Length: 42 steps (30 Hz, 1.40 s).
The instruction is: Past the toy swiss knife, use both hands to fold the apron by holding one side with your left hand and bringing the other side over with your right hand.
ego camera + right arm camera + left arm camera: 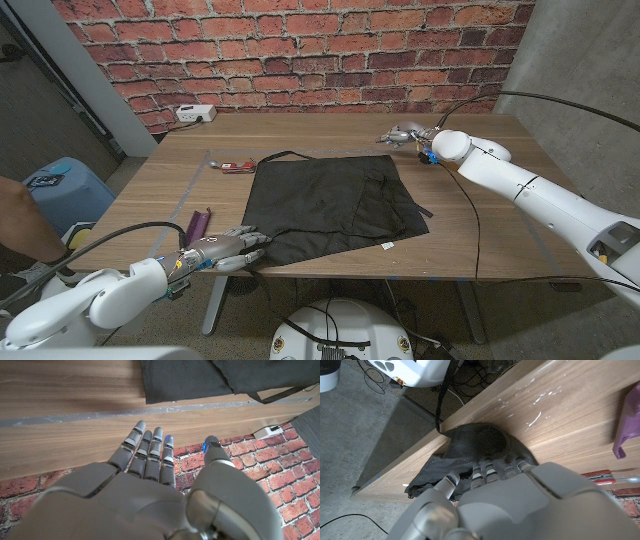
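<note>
The apron (pixel 335 207) is lying spread mid-table, just left of it the knife (pixel 235 166). The left hand (pixel 222 249) is pressing on the apron's near-left corner at the table (pixel 500 200) edge — the right hand (pixel 405 133) is hovering empty, fingers (pixel 150 452) extended, beyond the far-right corner.

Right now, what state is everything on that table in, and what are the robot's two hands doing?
apron: spread out mostly flat, not yet folded, one near corner bunched at the table edge.
left hand: fingers pressing on the apron's near corner.
right hand: open, holding nothing, at the far edge beyond the apron.
toy swiss knife: lying untouched, left of the apron.
purple object: lying near the left hand, untouched.
</note>
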Motion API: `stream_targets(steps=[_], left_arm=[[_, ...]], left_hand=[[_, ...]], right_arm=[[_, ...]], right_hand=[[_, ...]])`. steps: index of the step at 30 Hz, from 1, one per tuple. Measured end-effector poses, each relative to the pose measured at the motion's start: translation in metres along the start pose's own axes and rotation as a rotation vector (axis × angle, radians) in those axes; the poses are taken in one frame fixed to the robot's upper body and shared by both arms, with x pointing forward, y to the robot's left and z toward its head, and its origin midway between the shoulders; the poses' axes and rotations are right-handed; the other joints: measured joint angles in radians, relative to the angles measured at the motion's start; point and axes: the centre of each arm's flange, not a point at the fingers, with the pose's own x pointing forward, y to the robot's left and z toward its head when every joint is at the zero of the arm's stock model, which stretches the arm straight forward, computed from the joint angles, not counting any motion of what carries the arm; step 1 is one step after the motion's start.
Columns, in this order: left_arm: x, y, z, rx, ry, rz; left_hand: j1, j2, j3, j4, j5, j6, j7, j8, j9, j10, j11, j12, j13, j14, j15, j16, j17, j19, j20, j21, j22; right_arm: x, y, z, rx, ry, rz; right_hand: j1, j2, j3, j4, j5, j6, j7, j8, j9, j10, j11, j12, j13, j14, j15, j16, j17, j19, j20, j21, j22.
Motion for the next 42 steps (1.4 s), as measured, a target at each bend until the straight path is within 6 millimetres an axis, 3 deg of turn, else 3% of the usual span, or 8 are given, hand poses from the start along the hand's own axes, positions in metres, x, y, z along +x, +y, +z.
stream_targets(steps=[17, 29, 42], left_arm=[[0.001, -0.001, 0.003, -0.005, -0.004, -0.012], [0.002, -0.001, 0.003, -0.009, -0.008, -0.016], [0.006, 0.002, 0.0, -0.008, -0.012, -0.022]], left_hand=[[0.0, 0.0, 0.009, 0.0, 0.004, -0.002, -0.002, 0.0, 0.0, 0.0, 0.0, 0.0, 0.0, 0.0, 0.0, 0.0, 0.0, 0.0, 0.0, 0.0, 0.0], [0.0, 0.0, 0.009, 0.0, 0.004, -0.005, -0.005, 0.0, 0.0, 0.0, 0.0, 0.0, 0.0, 0.0, 0.0, 0.0, 0.0, 0.0, 0.0, 0.0, 0.0], [0.0, 0.0, 0.016, -0.002, 0.004, -0.005, -0.005, 0.0, 0.0, 0.0, 0.0, 0.0, 0.0, 0.0, 0.0, 0.0, 0.0, 0.0, 0.0, 0.0, 0.0]], right_arm=[[0.011, 0.009, 0.009, -0.153, 0.038, 0.02], [0.016, 0.01, 0.007, -0.252, 0.065, 0.032], [0.016, 0.01, -0.001, -0.322, 0.093, 0.049]], right_hand=[[0.045, -0.011, 0.001, 0.007, -0.008, 0.012, -0.002, 0.0, 0.005, 0.048, -0.013, 0.048, 0.037, 0.023, -0.023, 0.004, 0.016, 0.003, 0.004, -0.005, 0.0], [0.054, -0.02, -0.004, 0.013, -0.008, 0.018, -0.008, -0.005, 0.005, 0.033, -0.027, 0.062, 0.058, 0.027, -0.031, 0.004, 0.028, 0.003, 0.003, -0.009, 0.0], [0.072, -0.028, -0.006, 0.014, -0.008, 0.043, -0.032, -0.005, 0.009, 0.027, -0.034, 0.085, 0.079, 0.035, -0.042, 0.008, 0.037, 0.0, 0.0, -0.008, 0.0]])
